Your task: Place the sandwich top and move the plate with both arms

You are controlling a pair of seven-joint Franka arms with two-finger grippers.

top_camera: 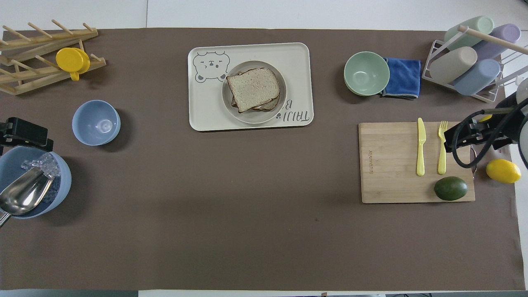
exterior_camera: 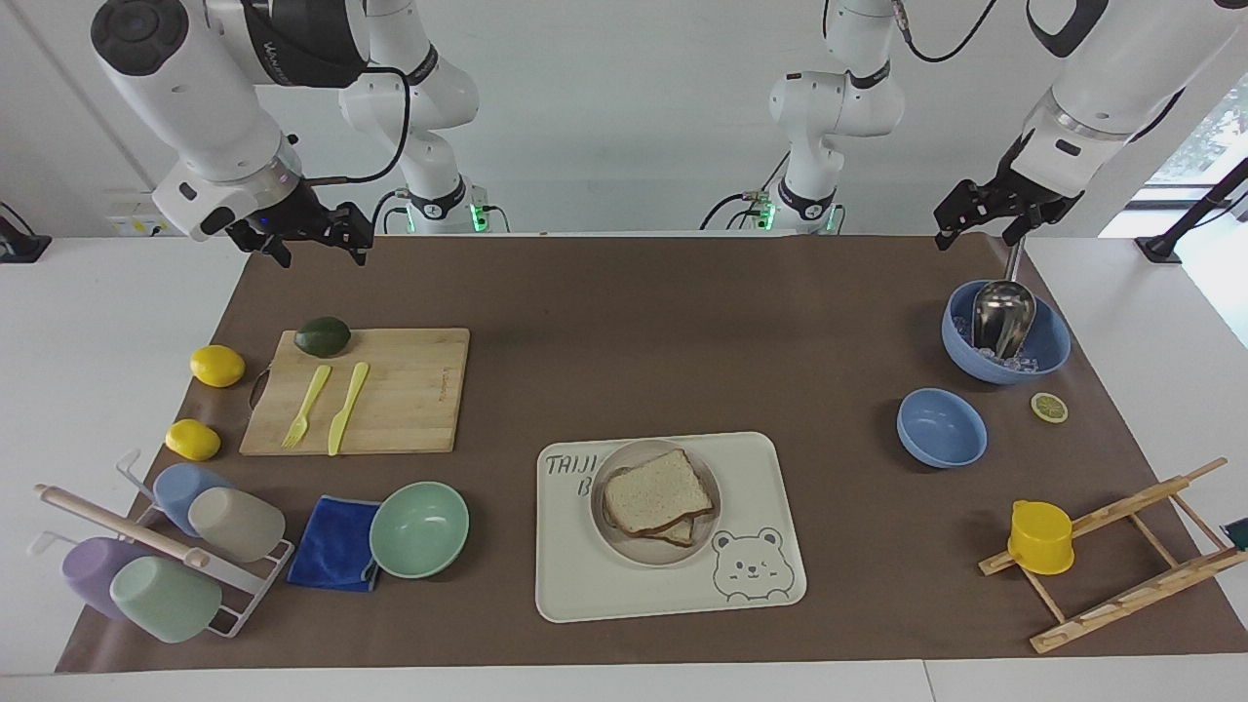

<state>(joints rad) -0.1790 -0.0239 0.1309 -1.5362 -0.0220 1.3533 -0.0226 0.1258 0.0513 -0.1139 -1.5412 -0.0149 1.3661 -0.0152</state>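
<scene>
The sandwich top (exterior_camera: 655, 489), a pale speckled slice with a brown crust, lies on other bread slices on the round beige plate (exterior_camera: 639, 557). It also shows in the overhead view (top_camera: 252, 86), as does the plate (top_camera: 251, 118). My left gripper (exterior_camera: 976, 235) is open and empty, raised over the mat's edge by the ice bowl, well away from the plate. In the overhead view it (top_camera: 24, 133) sits at the frame's edge. My right gripper (exterior_camera: 317, 252) is open and empty, waiting above the mat's corner near the cutting board; it shows in the overhead view (top_camera: 468, 135) too.
The plate stands on a cream bear tray (exterior_camera: 756, 595). A mint bowl (exterior_camera: 419, 529), blue cloth (exterior_camera: 333, 556) and cup rack (exterior_camera: 156, 546) lie toward the right arm's end, with a cutting board (exterior_camera: 409, 390), avocado and lemons. Two blue bowls (exterior_camera: 941, 427) and a wooden rack (exterior_camera: 1121, 556) lie toward the left arm's end.
</scene>
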